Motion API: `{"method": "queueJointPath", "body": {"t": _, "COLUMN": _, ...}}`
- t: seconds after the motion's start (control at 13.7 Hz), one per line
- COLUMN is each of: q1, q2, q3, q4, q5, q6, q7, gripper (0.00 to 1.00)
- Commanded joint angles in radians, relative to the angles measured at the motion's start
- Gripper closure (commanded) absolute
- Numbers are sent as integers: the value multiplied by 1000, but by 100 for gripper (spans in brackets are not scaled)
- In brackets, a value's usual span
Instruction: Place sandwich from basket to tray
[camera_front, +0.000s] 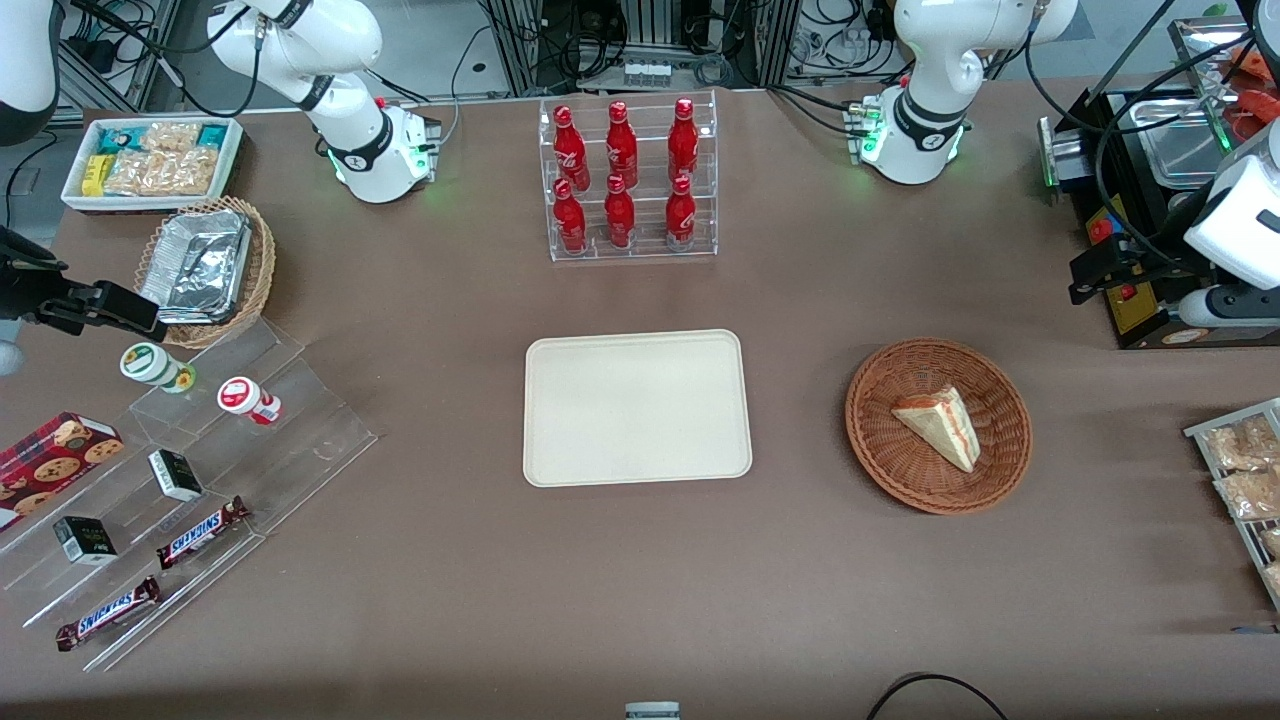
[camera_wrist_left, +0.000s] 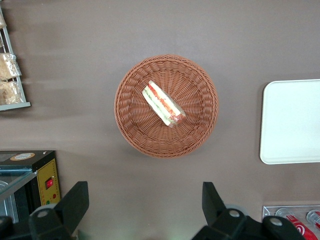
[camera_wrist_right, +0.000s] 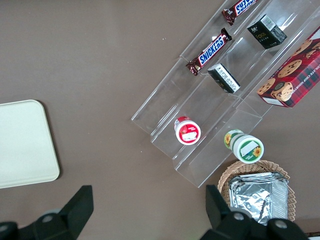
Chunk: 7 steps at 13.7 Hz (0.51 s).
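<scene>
One sandwich (camera_wrist_left: 163, 104) lies in the basket (camera_wrist_left: 131, 121), well below the gripper (camera_wrist_left: 145, 205), whose fingers hang spread apart and empty. Descending off-centre could catch the woven rim and drag the basket, or pinch the soft bread askew so it slips before reaching the tray (camera_wrist_left: 291, 121) nearby.

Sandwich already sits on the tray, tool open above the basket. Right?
Not quite. The sandwich lies in the basket, not on the tray, which holds nothing; the front view shows both. The rest holds: the left wrist view shows the tool open above the basket.
</scene>
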Motion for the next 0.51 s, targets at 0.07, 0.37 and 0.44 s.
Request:
{"method": "queueJointPath", "body": {"t": 0.07, "q1": -6, "q2": 8, "q3": 0, "q4": 26, "q5": 1, "q6": -35, "q7": -21, "gripper": 0}}
{"method": "queueJointPath", "body": {"t": 0.37, "q1": -1, "q2": 64, "q3": -1, "q4": 16, "q5": 1, "q6": -17, "q7": -30, "gripper": 0}}
{"method": "queueJointPath", "body": {"t": 0.44, "q1": -6, "q2": 87, "q3": -1, "q4": 0, "q5": 1, "q6": 15, "q7": -46, "gripper": 0}}
